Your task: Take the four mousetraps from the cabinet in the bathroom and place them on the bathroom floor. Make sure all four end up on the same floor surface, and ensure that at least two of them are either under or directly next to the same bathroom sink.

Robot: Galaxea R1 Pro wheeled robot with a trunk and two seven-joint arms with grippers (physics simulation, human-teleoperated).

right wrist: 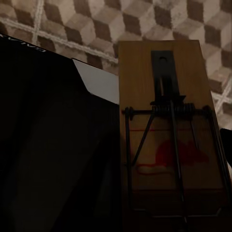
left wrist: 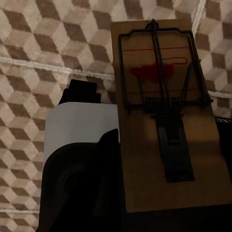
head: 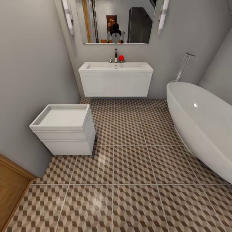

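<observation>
Mousetraps fill both wrist views: one mousetrap lies flat against the left gripper's dark finger, another mousetrap against the right gripper, each apparently held, though I cannot tell the grip for sure. Beneath both runs the bathroom floor. Ahead, the bathroom sink hangs on the wall between a small white drawer unit and a white tub.

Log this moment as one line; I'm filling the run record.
left gripper: holds mousetrap | right gripper: holds mousetrap | sink ahead
</observation>
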